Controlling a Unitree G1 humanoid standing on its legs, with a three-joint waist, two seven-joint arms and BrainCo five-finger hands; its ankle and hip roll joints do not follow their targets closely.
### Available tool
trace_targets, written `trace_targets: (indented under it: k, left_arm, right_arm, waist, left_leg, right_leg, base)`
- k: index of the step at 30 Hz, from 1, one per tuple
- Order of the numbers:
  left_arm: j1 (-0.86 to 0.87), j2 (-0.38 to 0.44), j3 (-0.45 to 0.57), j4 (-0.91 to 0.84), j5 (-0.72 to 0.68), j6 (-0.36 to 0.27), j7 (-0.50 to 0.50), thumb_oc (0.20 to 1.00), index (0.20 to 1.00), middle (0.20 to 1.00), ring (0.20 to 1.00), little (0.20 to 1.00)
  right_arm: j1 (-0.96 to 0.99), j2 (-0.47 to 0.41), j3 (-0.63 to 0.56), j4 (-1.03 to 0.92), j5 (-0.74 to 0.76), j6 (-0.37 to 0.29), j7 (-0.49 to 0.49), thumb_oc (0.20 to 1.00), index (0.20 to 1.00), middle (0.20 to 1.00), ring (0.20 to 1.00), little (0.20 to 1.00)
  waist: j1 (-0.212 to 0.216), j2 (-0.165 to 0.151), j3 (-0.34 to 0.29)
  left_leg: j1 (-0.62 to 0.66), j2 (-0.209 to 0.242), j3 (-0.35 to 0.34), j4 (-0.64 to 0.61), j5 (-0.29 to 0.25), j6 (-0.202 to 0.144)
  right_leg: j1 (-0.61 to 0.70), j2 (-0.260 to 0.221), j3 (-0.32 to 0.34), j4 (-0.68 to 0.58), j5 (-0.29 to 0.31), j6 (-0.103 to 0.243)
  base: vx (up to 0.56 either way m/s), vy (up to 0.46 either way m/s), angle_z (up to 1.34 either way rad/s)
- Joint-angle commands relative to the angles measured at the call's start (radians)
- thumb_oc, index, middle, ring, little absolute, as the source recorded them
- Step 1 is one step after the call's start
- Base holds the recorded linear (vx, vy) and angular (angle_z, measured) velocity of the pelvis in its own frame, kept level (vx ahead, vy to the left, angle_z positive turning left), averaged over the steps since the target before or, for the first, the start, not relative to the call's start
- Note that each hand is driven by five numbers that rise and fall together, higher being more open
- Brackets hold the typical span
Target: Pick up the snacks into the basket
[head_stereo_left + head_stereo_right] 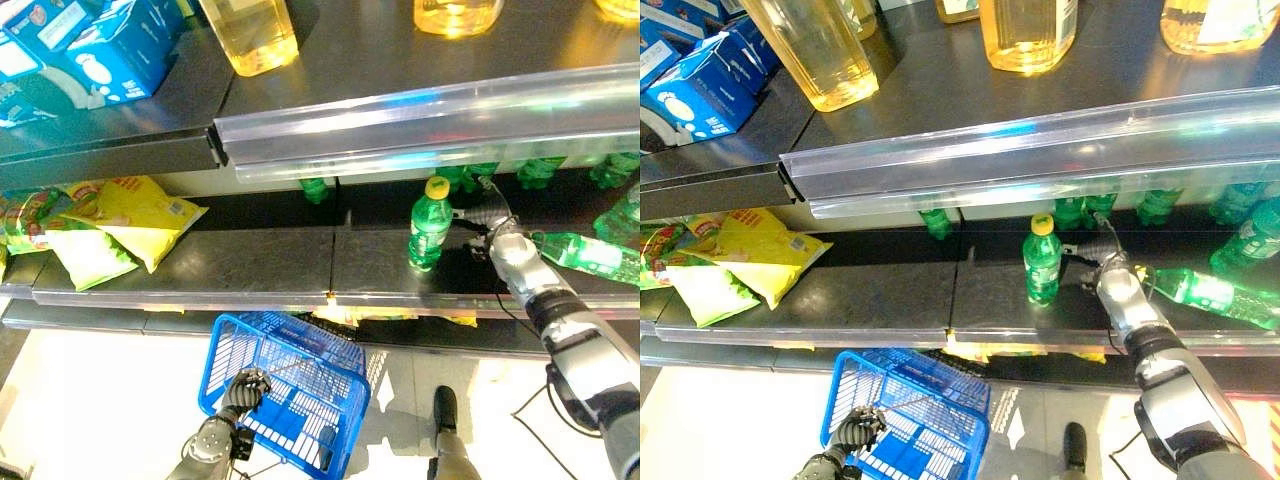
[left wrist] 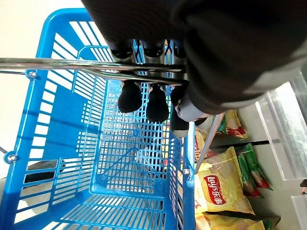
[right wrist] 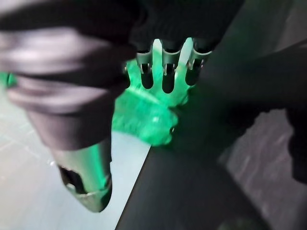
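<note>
Yellow snack bags lie at the left end of the middle shelf, and more bags sit on the shelf below, beside the basket. The blue wire basket hangs low in front of the shelves, with nothing in it. My left hand is shut on its metal handle, fingers curled over the bar. My right hand reaches deep into the middle shelf on the right, just to the right of an upright green bottle. Its fingers are straight, with a green bottle right past them, and hold nothing.
A green bottle lies flat to the right of my right arm, and several more stand at the back. A clear shelf-edge strip overhangs the middle shelf. Oil bottles and blue cartons stand on the top shelf.
</note>
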Motion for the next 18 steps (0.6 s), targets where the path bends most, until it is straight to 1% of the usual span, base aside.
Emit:
trace_targets:
  k: [1, 7, 8, 13, 16, 18]
  left_arm:
    - [0.003, 0.091, -0.01, -0.098, -0.006, -0.058, 0.026, 0.2, 0.2, 0.2, 0.2, 0.2]
    - [-0.002, 0.091, -0.007, -0.091, -0.001, -0.057, 0.032, 0.2, 0.2, 0.2, 0.2, 0.2]
    - [-0.002, 0.093, -0.004, -0.097, 0.002, -0.056, 0.032, 0.2, 0.2, 0.2, 0.2, 0.2]
    - [0.002, 0.1, 0.006, -0.101, 0.005, -0.057, 0.032, 0.2, 0.2, 0.2, 0.2, 0.2]
    - [0.008, 0.097, 0.01, -0.09, 0.004, -0.056, 0.034, 0.2, 0.2, 0.2, 0.2, 0.2]
    - [0.011, 0.093, 0.009, -0.089, -0.001, -0.056, 0.032, 0.2, 0.2, 0.2, 0.2, 0.2]
  right_arm:
    - [-0.066, 0.004, 0.063, -0.013, 0.019, -0.026, -0.01, 1.0, 1.0, 1.0, 1.0, 1.0]
    - [-0.025, 0.026, 0.083, -0.053, 0.02, -0.024, 0.02, 1.0, 1.0, 1.0, 1.0, 1.0]
    - [0.002, 0.033, 0.101, -0.088, 0.007, -0.021, 0.041, 1.0, 1.0, 1.0, 1.0, 1.0]
    - [0.016, 0.015, 0.128, -0.105, -0.029, -0.018, 0.064, 1.0, 1.0, 1.0, 1.0, 1.0]
    - [0.014, 0.0, 0.118, -0.068, -0.038, -0.02, 0.056, 1.0, 1.0, 1.0, 1.0, 1.0]
    - [-0.005, -0.024, 0.11, 0.003, -0.066, -0.013, 0.037, 1.0, 1.0, 1.0, 1.0, 1.0]
  waist:
    - [0.036, -0.049, -0.011]
    - [0.041, -0.06, -0.007]
    - [0.042, -0.066, -0.006]
    - [0.042, -0.078, -0.001]
    - [0.041, -0.083, 0.001]
    - [0.036, -0.084, 0.0]
  left_leg:
    - [-0.085, -0.011, -0.073, 0.057, 0.002, -0.015]
    - [-0.088, -0.013, -0.083, 0.053, 0.004, -0.014]
    - [-0.091, -0.013, -0.086, 0.054, 0.003, -0.014]
    - [-0.094, -0.013, -0.087, 0.057, 0.002, -0.015]
    - [-0.093, -0.009, -0.082, 0.053, 0.004, -0.016]
    - [-0.091, -0.006, -0.076, 0.047, 0.006, -0.018]
  right_leg:
    - [-0.054, -0.034, 0.053, 0.245, -0.219, 0.081]
    - [-0.052, -0.037, 0.047, 0.248, -0.219, 0.082]
    - [-0.053, -0.038, 0.046, 0.248, -0.218, 0.081]
    - [-0.055, -0.036, 0.046, 0.251, -0.217, 0.081]
    - [-0.059, -0.032, 0.051, 0.25, -0.214, 0.082]
    - [-0.062, -0.028, 0.055, 0.245, -0.213, 0.083]
  base:
    - [0.01, -0.026, 0.17]
    - [0.01, -0.01, 0.13]
    - [0.0, 0.0, 0.0]
    - [0.0, 0.0, 0.0]
    - [0.0, 0.0, 0.0]
    - [0.0, 0.0, 0.0]
